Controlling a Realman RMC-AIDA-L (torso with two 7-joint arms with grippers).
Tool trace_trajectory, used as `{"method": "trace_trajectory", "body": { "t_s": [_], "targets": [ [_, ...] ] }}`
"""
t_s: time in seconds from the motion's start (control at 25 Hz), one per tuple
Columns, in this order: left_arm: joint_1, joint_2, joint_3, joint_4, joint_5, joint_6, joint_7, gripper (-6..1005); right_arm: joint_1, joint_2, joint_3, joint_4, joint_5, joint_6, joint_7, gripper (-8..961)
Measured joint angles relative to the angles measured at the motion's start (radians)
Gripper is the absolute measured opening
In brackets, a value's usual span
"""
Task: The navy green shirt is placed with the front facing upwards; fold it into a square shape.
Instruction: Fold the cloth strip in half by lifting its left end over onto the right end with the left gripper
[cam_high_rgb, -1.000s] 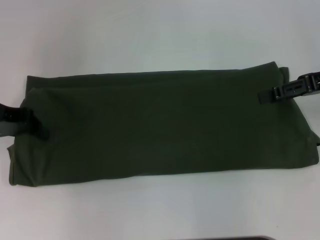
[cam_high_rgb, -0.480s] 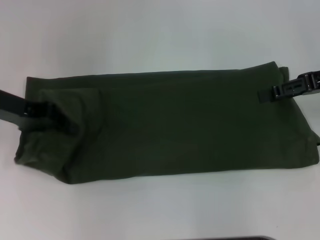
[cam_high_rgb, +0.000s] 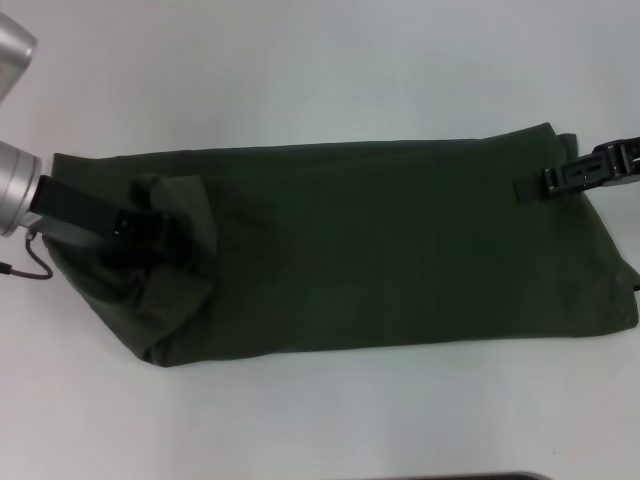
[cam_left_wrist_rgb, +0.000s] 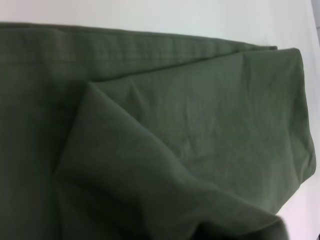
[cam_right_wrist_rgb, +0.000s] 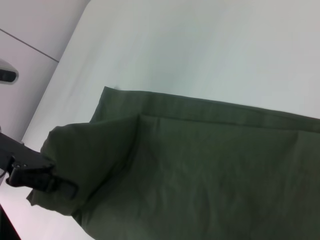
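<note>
Item: the navy green shirt (cam_high_rgb: 380, 250), dark olive cloth, no lettering showing on the upward face. It lies folded into a long band running left to right across the middle of the white table (cam_high_rgb: 320, 70), its far edge straight, its right end reaching the right border of the head view.

Left end: lifted off the table and bunched into a raised fold, carried partway rightward over the band. The left wrist view shows the turned-over layer of the shirt (cam_left_wrist_rgb: 165, 150) with a diagonal edge lying over the flat cloth beneath.

Left gripper (cam_high_rgb: 150, 232): at the left end of the band, fingers clamped on the bunched fabric, cloth wrapped around them. The right wrist view shows the same gripper (cam_right_wrist_rgb: 47, 182) from far off, pinching the raised corner of the shirt (cam_right_wrist_rgb: 200, 170).

Right gripper (cam_high_rgb: 560, 180): at the far right corner of the band, dark fingers lying on the fabric; whether they pinch the cloth or merely rest on it cannot be told.
</note>
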Motion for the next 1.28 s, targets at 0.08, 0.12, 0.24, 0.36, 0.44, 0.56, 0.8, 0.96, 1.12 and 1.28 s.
{"method": "trace_trajectory", "body": {
  "t_s": [0.08, 0.12, 0.24, 0.36, 0.44, 0.56, 0.8, 0.96, 1.12, 1.28],
  "targets": [
    [-0.002, -0.004, 0.007, -0.002, 0.001, -0.007, 0.0, 28, 0.001, 0.0, 0.0, 0.0, 0.0, 0.0, 0.001, 716],
    [-0.002, -0.006, 0.011, -0.006, 0.0, -0.012, 0.0, 28, 0.001, 0.0, 0.0, 0.0, 0.0, 0.0, 0.002, 716],
    [-0.004, -0.006, 0.018, -0.024, 0.0, -0.023, 0.0, 27, 0.001, 0.0, 0.0, 0.0, 0.0, -0.001, 0.006, 716],
    [-0.004, -0.006, 0.024, -0.034, -0.001, -0.031, 0.001, 27, 0.001, 0.0, 0.0, 0.0, 0.0, -0.003, 0.009, 717],
    [-0.004, -0.005, 0.024, -0.035, -0.001, -0.032, 0.001, 27, 0.001, 0.0, 0.0, 0.0, 0.0, -0.004, 0.009, 717],
    [-0.004, 0.001, 0.025, -0.027, 0.001, -0.025, 0.001, 28, 0.001, 0.0, 0.0, 0.0, 0.0, -0.005, 0.01, 718],
    [0.034, 0.087, 0.016, 0.015, 0.007, 0.003, -0.04, 28, 0.0, -0.001, 0.0, 0.0, 0.0, -0.001, 0.011, 717],
    [0.065, 0.132, 0.018, 0.019, 0.01, -0.002, -0.046, 27, -0.002, -0.002, 0.0, 0.0, 0.0, 0.001, 0.01, 717],
    [0.077, 0.14, 0.027, 0.012, 0.045, -0.026, -0.046, 27, 0.0, -0.002, 0.0, 0.0, 0.0, 0.002, 0.009, 718],
    [0.072, 0.108, 0.03, 0.02, 0.134, -0.112, -0.048, 64, 0.004, -0.001, -0.002, 0.0, 0.0, 0.003, 0.009, 716]
  ]
}}
